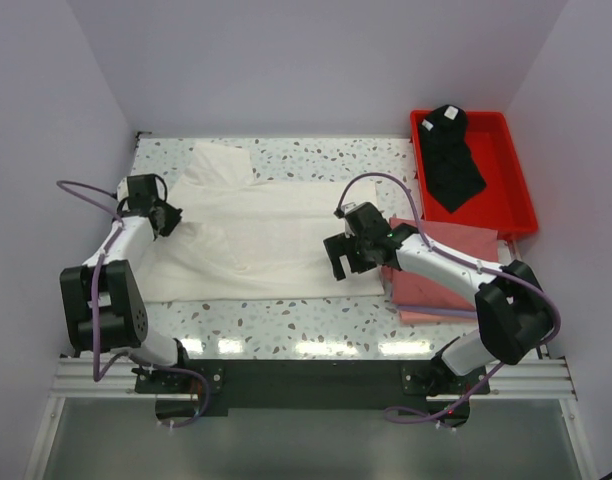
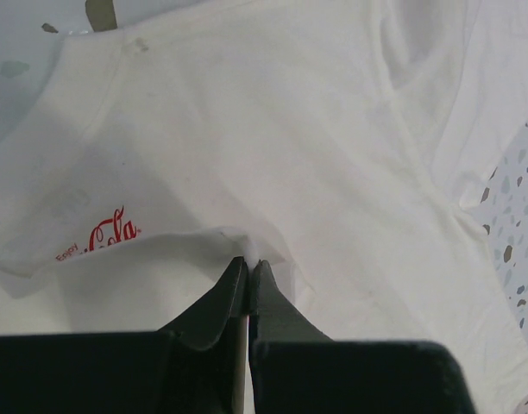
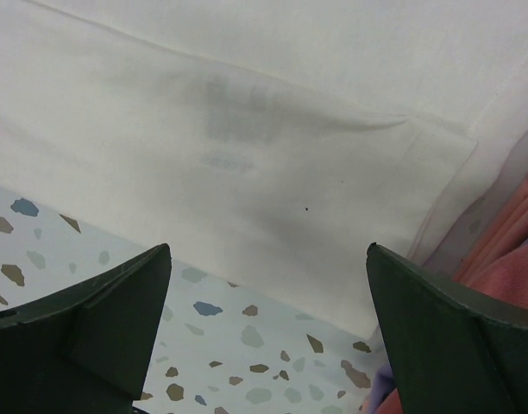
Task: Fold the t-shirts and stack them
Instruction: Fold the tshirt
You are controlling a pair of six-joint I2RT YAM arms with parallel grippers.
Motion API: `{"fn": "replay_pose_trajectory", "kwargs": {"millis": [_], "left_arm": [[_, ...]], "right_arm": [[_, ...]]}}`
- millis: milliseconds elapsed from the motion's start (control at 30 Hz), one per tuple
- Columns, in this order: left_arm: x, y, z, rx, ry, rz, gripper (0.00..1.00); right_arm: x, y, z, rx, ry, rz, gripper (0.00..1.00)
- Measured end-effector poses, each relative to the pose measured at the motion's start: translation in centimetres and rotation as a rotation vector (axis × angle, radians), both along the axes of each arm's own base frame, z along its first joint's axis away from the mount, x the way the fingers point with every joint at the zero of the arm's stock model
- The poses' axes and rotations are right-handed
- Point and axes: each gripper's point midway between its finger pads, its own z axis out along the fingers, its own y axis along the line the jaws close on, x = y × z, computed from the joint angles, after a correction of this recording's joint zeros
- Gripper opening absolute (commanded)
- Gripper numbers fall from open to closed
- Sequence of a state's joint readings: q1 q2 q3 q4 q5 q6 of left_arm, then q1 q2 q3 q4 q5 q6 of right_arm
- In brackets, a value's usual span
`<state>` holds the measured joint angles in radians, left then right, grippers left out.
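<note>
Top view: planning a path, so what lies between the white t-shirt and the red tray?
Bare speckled table, crossed by the right arm's purple cable, in the top view.

the left arm (image 1: pixel 126 240) and the right arm (image 1: pixel 441 265) are each built of smooth white tubular links joined by bulky black joint housings. a thin purple cable (image 1: pixel 81 187) is run along the left arm, and a second purple cable (image 1: pixel 386 180) along the right arm. the left tool (image 2: pixel 248 263) and the right tool (image 3: pixel 268 250) are made of matte black, wedge-shaped fingers tapered to narrow tips. black bases (image 1: pixel 171 378) are bolted beside a silver slotted rail (image 1: pixel 86 375).
</note>
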<state>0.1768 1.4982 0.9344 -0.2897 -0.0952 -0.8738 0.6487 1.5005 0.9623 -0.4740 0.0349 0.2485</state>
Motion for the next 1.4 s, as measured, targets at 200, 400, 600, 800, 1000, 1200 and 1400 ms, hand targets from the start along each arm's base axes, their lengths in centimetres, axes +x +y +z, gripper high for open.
{"fn": "replay_pose_trajectory", "kwargs": {"millis": [200, 400, 600, 800, 1000, 1200, 1400], "left_arm": [[1.8, 0.6, -1.1, 0.007, 0.035, 0.008, 0.0], [2.8, 1.6, -1.6, 0.035, 0.056, 0.041, 0.02], [5.0, 2.1, -3.0, 0.042, 0.083, 0.04, 0.17], [6.4, 2.4, -3.9, 0.052, 0.105, 0.018, 0.93], [6.5, 2.4, -3.3, 0.055, 0.095, 0.015, 1.0], [6.6, 1.6, -0.4, 0.087, 0.041, -0.028, 1.0], [6.7, -3.0, 1.1, 0.133, 0.024, -0.173, 1.0]], "right_arm": [[0.1, 0.0, 0.2, -0.001, -0.003, 0.002, 0.99], [0.1, -0.1, 0.1, -0.009, -0.001, -0.001, 0.99], [0.2, -0.3, 0.1, -0.019, -0.008, -0.008, 0.99], [0.2, -0.4, 0.2, -0.026, -0.006, -0.011, 0.99], [0.2, -0.5, 0.2, -0.029, -0.003, -0.011, 0.99], [0.2, -0.5, 0.3, -0.029, -0.003, -0.012, 0.99], [0.2, -0.5, 0.3, -0.031, -0.005, -0.014, 0.99]]}}
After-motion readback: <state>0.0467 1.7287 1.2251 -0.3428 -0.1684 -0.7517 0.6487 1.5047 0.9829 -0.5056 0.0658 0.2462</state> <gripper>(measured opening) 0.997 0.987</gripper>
